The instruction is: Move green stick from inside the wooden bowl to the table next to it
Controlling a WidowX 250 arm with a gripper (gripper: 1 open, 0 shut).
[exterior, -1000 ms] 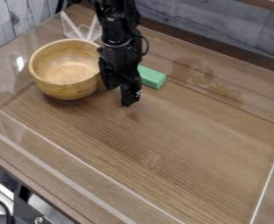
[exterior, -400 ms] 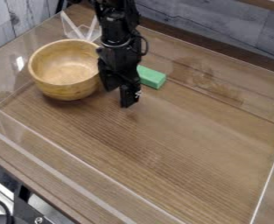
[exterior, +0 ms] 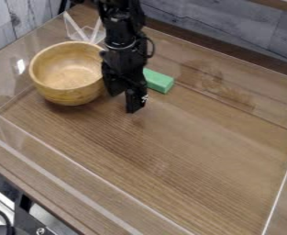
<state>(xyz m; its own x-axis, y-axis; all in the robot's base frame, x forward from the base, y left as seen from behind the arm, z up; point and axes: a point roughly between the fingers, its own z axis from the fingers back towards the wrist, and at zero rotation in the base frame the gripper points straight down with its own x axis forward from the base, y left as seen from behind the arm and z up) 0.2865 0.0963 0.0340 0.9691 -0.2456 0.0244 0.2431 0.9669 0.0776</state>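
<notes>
The green stick [exterior: 160, 82] lies flat on the table [exterior: 194, 138], just right of the wooden bowl [exterior: 67, 72]. The bowl looks empty inside. My black gripper [exterior: 125, 95] hangs down between the bowl and the stick, its tips close to the tabletop. Its fingers stand apart and hold nothing. The stick's left end is hidden behind the gripper body.
Clear acrylic walls [exterior: 60, 174] run around the table's edges. A grey plank wall [exterior: 231, 23] stands behind the table. Bare wood-grain surface stretches in front and to the right of the gripper.
</notes>
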